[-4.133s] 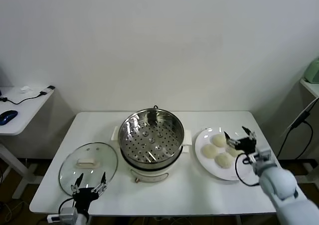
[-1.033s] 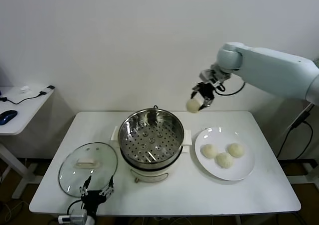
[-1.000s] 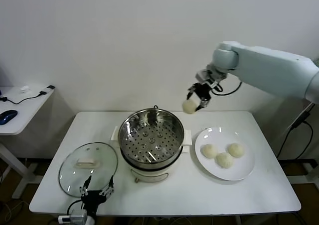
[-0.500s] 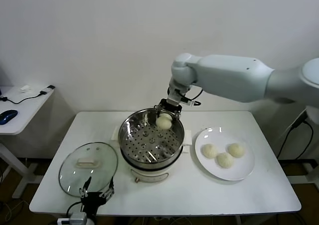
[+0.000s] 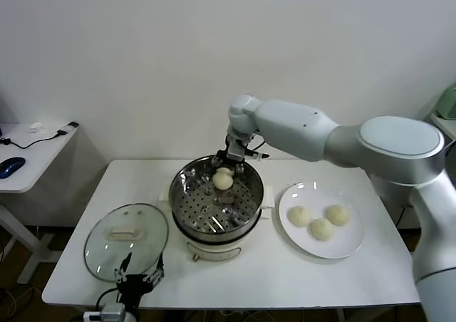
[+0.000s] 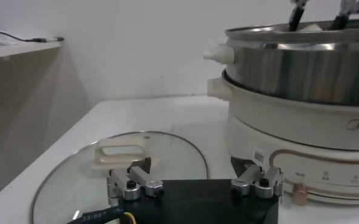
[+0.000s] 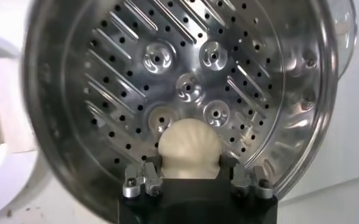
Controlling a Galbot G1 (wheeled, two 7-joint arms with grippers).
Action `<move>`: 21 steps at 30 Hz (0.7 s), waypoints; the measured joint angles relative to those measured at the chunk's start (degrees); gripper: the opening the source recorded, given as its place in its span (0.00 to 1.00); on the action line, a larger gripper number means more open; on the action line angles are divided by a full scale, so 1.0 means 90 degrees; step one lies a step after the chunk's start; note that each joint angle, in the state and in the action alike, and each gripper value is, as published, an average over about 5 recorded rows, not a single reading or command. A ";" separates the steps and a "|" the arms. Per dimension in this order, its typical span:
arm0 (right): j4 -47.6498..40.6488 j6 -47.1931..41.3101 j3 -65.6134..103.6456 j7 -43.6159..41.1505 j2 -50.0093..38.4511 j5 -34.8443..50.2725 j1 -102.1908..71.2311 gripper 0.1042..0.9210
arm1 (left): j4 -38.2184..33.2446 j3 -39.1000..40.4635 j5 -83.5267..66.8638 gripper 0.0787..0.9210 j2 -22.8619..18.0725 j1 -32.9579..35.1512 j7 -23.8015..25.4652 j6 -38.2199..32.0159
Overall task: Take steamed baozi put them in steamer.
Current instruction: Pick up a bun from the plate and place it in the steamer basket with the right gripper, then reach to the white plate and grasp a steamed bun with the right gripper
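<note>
One cream-white baozi (image 5: 223, 180) sits low inside the shiny steel steamer (image 5: 178, 188), just over its perforated tray (image 7: 185, 85). My right gripper (image 5: 228, 167) reaches down over the steamer's far rim, opening around this baozi (image 7: 189, 148), with a finger at each side. Three more baozi (image 5: 320, 229) lie on the white plate (image 5: 343, 248) to the right of the steamer. My left gripper (image 5: 135, 273) hangs open and empty at the table's front edge, beside the glass lid (image 5: 126, 240).
The glass lid (image 6: 124, 155) with its white handle lies flat on the table left of the steamer (image 6: 301, 67). A side table (image 5: 28, 158) with a mouse and cables stands far left. The white wall is close behind the table.
My right arm has swung left from above the white plate and lowered the baozi into the steamer. The left arm has stayed put.
</note>
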 measured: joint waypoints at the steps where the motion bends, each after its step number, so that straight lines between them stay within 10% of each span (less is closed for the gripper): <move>1: -0.0080 0.0040 0.0019 0.0032 0.0038 -0.0024 -0.0036 0.73 | 0.0000 0.0000 0.0000 0.88 -0.0001 -0.0003 -0.0001 -0.0001; 21: 0.0846 -0.0110 -0.0819 -0.0413 -0.0763 0.1911 0.1227 0.88 | -0.0071 0.0095 0.0096 0.88 -0.0064 0.0026 0.0000 -0.0003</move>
